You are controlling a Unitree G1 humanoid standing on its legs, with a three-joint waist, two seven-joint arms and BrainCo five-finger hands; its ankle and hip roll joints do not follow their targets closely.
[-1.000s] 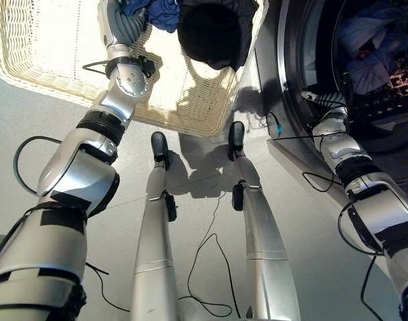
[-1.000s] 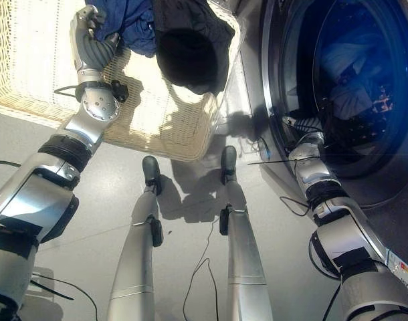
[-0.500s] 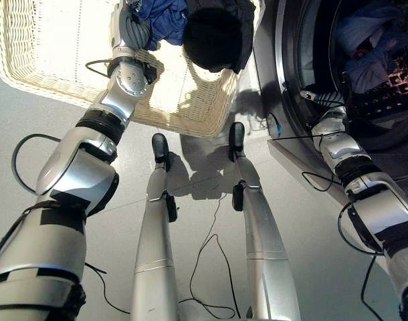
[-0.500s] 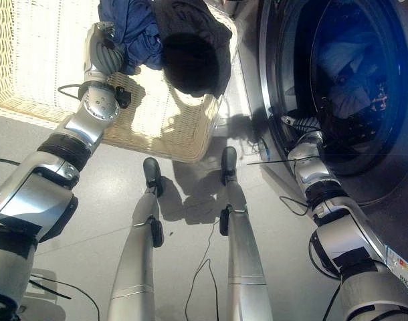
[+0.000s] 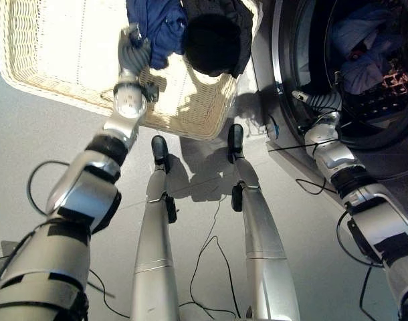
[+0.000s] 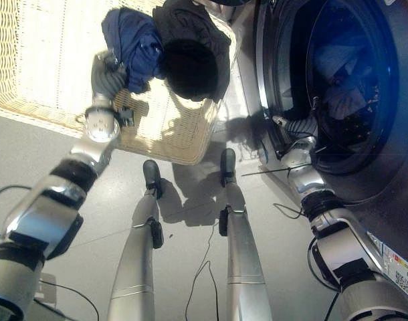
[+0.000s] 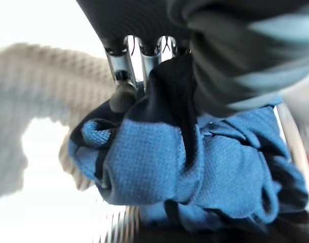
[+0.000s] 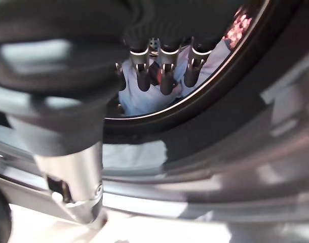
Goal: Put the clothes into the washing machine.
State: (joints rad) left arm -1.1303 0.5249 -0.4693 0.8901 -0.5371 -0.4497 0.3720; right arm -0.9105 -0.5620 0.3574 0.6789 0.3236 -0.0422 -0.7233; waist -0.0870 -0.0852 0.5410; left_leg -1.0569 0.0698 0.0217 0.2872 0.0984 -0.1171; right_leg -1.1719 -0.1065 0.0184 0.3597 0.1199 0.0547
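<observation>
The left hand (image 7: pixel 144 61) was closed round a bunched blue garment (image 7: pixel 195 172), its fingers curled into the cloth. From the head cameras the hand sat inside the wicker basket (image 5: pixel 50 67), with the blue cloth just beyond the fingers and a black garment (image 5: pixel 214 37) touching it on the far side, draped toward the basket's rim.

The right hand (image 8: pixel 162 71) hung at the mouth of the washing machine (image 6: pixel 284 80), fingers relaxed and holding nothing. Past its fingertips lay pale clothes (image 5: pixel 364 57) in the drum.

The risk, as I judged it, lay in the lift. The blue cloth lay against the black garment, so pulling up could drag that one over the rim and onto the floor. A shallow hold on a loose fold could also slip on the way to the machine.
</observation>
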